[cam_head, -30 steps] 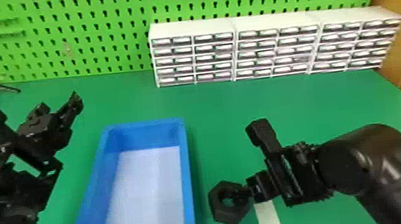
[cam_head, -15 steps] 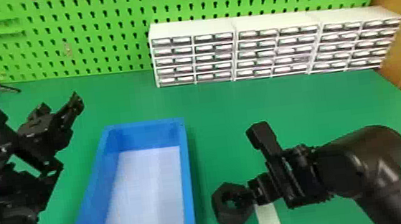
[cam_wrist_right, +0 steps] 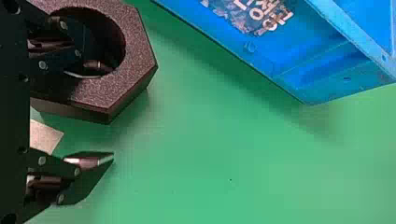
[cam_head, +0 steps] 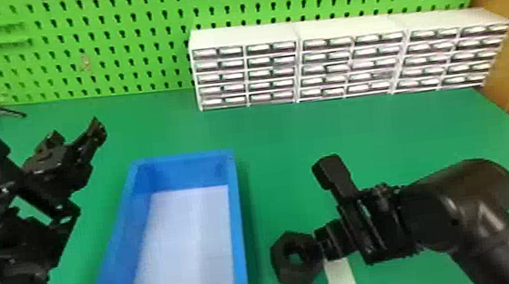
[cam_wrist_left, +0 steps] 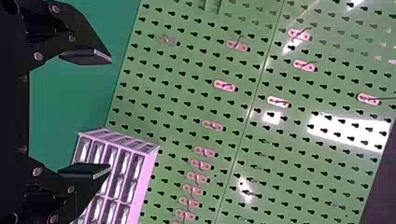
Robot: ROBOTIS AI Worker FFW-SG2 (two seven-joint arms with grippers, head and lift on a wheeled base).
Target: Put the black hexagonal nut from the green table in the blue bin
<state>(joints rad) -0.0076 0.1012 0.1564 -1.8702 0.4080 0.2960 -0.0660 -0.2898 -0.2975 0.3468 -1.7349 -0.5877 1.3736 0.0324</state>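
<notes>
Black nut (cam_head: pixel 284 266) lies on the green table (cam_head: pixel 267 138) beside the blue bin (cam_head: pixel 237 228) | right gripper (cam_wrist_right: pixel 111 113) spread, one finger at the nut's hole; left gripper (cam_wrist_left: pixel 110 114) spread, idle | shallow, off-centre grip could let it tip and drop

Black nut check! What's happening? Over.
Black nut beside blue bin. Left claw open. Right claw open, one finger at nut's hole. Bin's side wall may be in the way.
</notes>
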